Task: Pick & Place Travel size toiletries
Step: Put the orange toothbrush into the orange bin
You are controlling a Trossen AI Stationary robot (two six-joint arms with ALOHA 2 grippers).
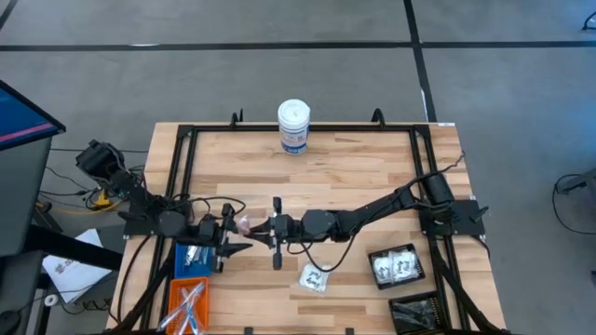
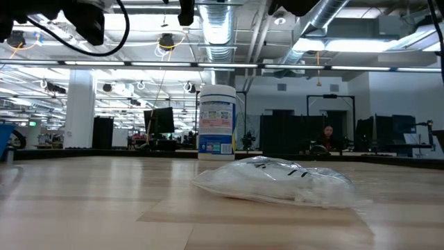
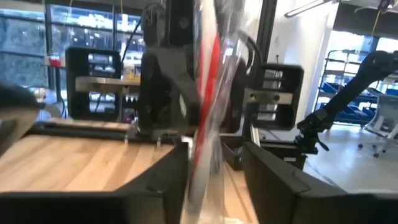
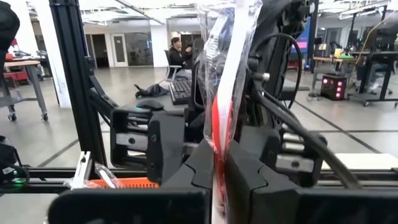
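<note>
A long clear packet (image 1: 245, 224) with a white-and-red stick inside hangs in the air between my two grippers, over the table's near left part. My right gripper (image 4: 217, 180) reaches in from the right and is shut on it. My left gripper (image 3: 214, 186) faces it from the left, open, with the packet (image 3: 208, 124) standing in the gap between its fingers. Another clear packet (image 2: 277, 182) with white contents lies flat on the table (image 1: 354, 167). My right gripper pinches the packet's lower part (image 4: 217, 134) between its two fingers (image 4: 199, 168). It comes level from the table's right side, its fingers across the packet's length. The packet stands upright, reaches well above the fingers, and is clear of the table.
A tall white canister (image 1: 293, 126) stands at the far edge. A blue bin (image 1: 196, 256) and an orange bin (image 1: 186, 302) sit near left under my left arm. Two black bins (image 1: 398, 265) sit near right. A black frame rims the table.
</note>
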